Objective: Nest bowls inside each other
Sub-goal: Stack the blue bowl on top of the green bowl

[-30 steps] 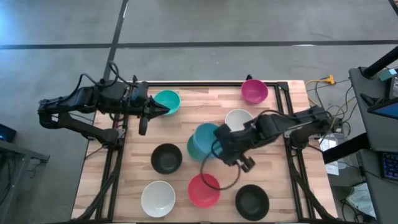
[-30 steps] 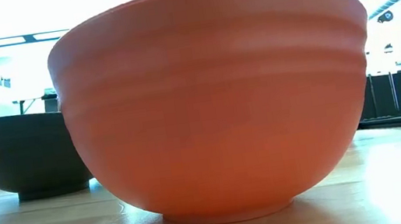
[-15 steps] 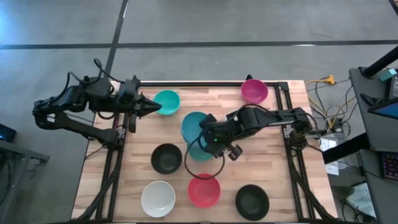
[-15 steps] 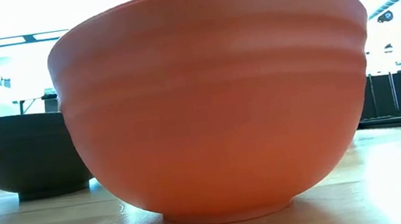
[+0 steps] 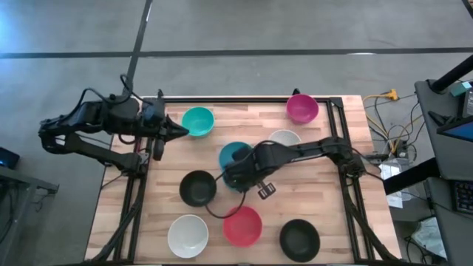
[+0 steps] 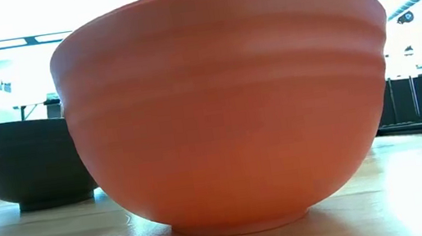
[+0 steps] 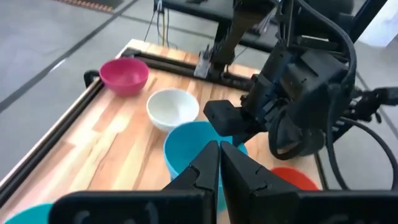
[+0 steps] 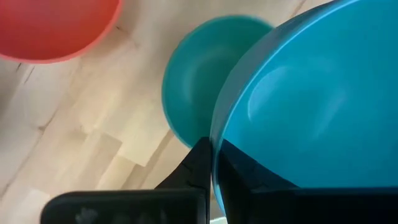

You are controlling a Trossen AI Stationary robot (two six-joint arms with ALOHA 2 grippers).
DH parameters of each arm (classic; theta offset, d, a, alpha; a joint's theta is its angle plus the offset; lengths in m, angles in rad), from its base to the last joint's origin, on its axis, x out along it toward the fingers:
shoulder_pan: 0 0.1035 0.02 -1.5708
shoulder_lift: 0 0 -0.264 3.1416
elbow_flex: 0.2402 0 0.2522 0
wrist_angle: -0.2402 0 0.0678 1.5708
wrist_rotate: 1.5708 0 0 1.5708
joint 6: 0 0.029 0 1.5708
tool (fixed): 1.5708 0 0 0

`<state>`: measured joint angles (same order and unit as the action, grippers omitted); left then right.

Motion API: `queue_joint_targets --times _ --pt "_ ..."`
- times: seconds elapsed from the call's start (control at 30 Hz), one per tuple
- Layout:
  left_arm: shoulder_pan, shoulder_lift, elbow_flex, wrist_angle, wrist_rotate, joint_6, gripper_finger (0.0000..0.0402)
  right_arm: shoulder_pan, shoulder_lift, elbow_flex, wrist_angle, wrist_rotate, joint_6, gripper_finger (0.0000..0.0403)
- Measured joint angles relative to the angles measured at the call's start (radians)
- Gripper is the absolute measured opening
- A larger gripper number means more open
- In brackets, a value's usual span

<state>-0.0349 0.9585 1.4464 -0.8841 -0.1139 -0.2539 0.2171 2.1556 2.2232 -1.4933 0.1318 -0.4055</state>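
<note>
Your left gripper (image 5: 179, 130) hangs at the tabletop's far left edge, fingers pressed together on nothing, tips just beside the teal bowl (image 5: 198, 120). Toward the middle, your right gripper (image 5: 235, 175) pinches the blue bowl (image 5: 235, 157) by its rim, between the black bowl (image 5: 198, 188) and the white bowl (image 5: 284, 138). The red bowl (image 5: 242, 226) sits by the near edge.

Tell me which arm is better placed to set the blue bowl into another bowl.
The right. Its gripper already pinches the rim of the round blue bowl, held tilted over the table's middle near the black bowl. The left gripper is shut and empty, beside the teal bowl.
</note>
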Motion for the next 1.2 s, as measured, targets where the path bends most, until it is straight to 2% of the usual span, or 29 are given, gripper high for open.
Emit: queue_joint_targets --times 0.6,1.2 --pt "0.000 0.005 -0.020 -0.050 0.004 0.060 0.0000 0.057 0.006 -0.161 0.168 -0.003 0.223 0.0013" --pt "-0.001 -0.060 -0.049 -0.051 0.012 0.057 0.0000 0.066 0.005 -0.253 0.258 0.000 0.189 0.0013"
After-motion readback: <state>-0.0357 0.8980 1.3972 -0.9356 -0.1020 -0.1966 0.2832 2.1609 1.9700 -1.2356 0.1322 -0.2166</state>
